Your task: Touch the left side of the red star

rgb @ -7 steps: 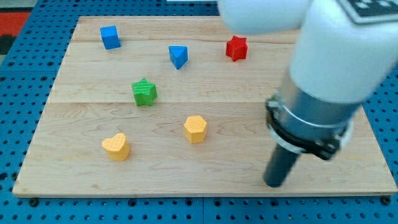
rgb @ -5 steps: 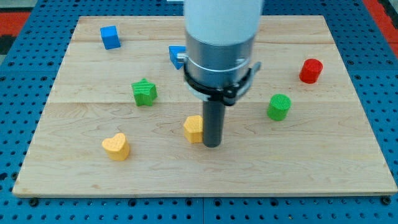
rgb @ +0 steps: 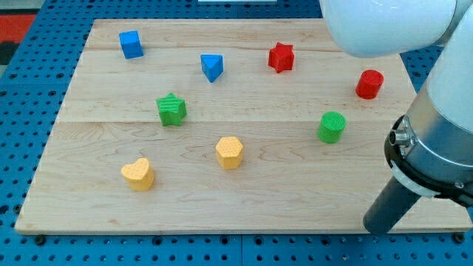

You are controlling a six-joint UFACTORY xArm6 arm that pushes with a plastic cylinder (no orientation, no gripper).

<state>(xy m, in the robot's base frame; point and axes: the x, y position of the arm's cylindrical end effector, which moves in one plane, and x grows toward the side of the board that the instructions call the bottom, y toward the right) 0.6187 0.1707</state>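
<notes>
The red star (rgb: 281, 57) lies near the view's top, right of centre, on the wooden board (rgb: 103, 207). My tip (rgb: 375, 229) rests near the board's bottom right edge, far below and to the right of the red star and below right of the green cylinder (rgb: 332, 127). It touches no block.
A blue cube (rgb: 131, 43) sits at the top left and a blue triangular block (rgb: 211, 66) left of the star. A red cylinder (rgb: 369, 84) is at the right. A green star (rgb: 171, 109), a yellow hexagon (rgb: 230, 152) and a yellow heart (rgb: 138, 174) lie lower left.
My tip has jumped from beside the yellow hexagon at the board's middle to the bottom right edge. The yellow hexagon sits slightly further left; the other blocks are unchanged.
</notes>
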